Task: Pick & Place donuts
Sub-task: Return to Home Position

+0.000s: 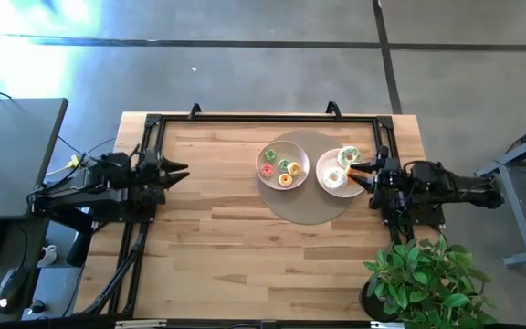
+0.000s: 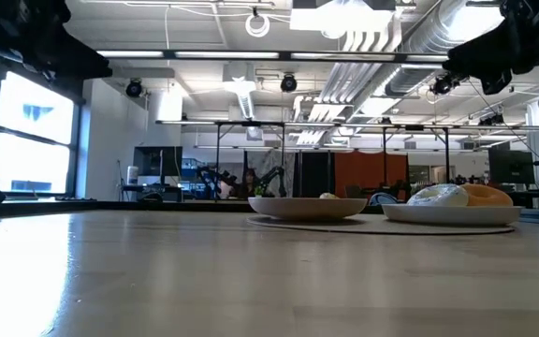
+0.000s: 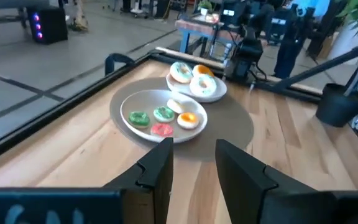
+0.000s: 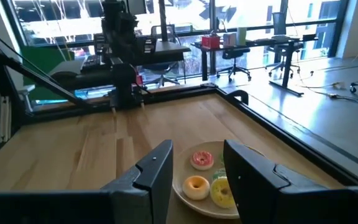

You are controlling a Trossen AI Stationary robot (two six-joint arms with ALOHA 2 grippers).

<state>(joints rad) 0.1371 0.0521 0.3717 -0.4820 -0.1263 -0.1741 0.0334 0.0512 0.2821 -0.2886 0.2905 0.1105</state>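
Several small donuts [image 1: 283,167] lie in the round beige plate [image 1: 301,157]: green, pink-red, yellow and orange icing. Three more, white, green-white and orange [image 1: 341,167], lie in the round white plate [image 1: 325,184] beside it. Both plates rest on a round grey mat [image 1: 309,208]. My right gripper [image 1: 363,175] is open and hovers high over the white plate's right rim, touching nothing. In the right wrist view its open gripper [image 4: 197,171] frames the beige plate's donuts [image 4: 201,160]. My left gripper [image 1: 183,171] is open and waits at the table's left side, pointing toward the beige plate [image 3: 129,102].
A black frame rail [image 1: 263,117] runs along the table's far and side edges. A potted plant [image 1: 423,279] stands at the near right corner. Bare wood [image 1: 245,256] stretches across the near half and between the left gripper and the mat.
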